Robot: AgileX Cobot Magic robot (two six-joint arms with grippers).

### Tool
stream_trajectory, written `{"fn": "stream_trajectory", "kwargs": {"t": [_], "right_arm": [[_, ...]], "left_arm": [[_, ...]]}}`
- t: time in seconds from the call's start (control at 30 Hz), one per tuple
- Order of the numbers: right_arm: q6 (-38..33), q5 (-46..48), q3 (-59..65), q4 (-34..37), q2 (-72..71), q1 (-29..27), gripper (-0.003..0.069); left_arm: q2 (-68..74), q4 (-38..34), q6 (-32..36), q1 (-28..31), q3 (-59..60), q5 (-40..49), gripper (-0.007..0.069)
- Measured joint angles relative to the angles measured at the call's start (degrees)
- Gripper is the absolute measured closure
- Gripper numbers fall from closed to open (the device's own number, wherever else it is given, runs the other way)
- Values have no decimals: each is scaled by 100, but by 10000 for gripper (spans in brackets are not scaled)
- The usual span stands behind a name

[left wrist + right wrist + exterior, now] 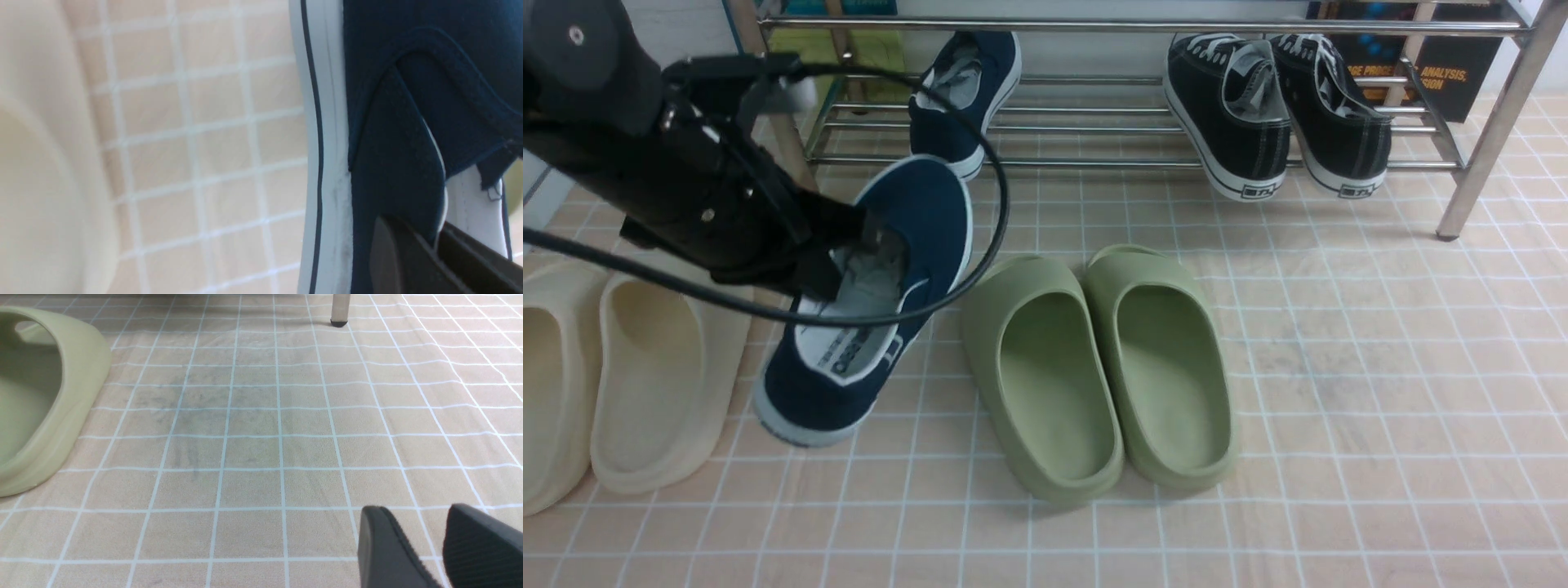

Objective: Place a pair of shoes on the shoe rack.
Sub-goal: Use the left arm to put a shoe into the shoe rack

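Front view shows black sneakers (pixel 1229 122); left wrist view shows gripped navy shoe (pixel 392 183).

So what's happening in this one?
The left gripper is pinched on the side of a navy slip-on, which hangs tilted, sole down, beside the olive slides. Its mate is already on the shoe rack, left of the black lace-ups. The right gripper stands open over the floor, holding nothing.

The front and right wrist views (this one lower, closer) share tiled flooring (pixel 1339 367).
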Motion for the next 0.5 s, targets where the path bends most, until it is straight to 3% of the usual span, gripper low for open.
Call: {"fn": "stream_trajectory", "kwargs": {"t": [0.2, 0.5], "right_arm": [[0, 0, 0, 0, 0, 0, 421], [0, 0, 0, 0, 0, 0, 421]], "left_arm": [[877, -923, 519, 0, -605, -320, 588], [2347, -1483, 698, 0, -2079, -690, 588]]}}
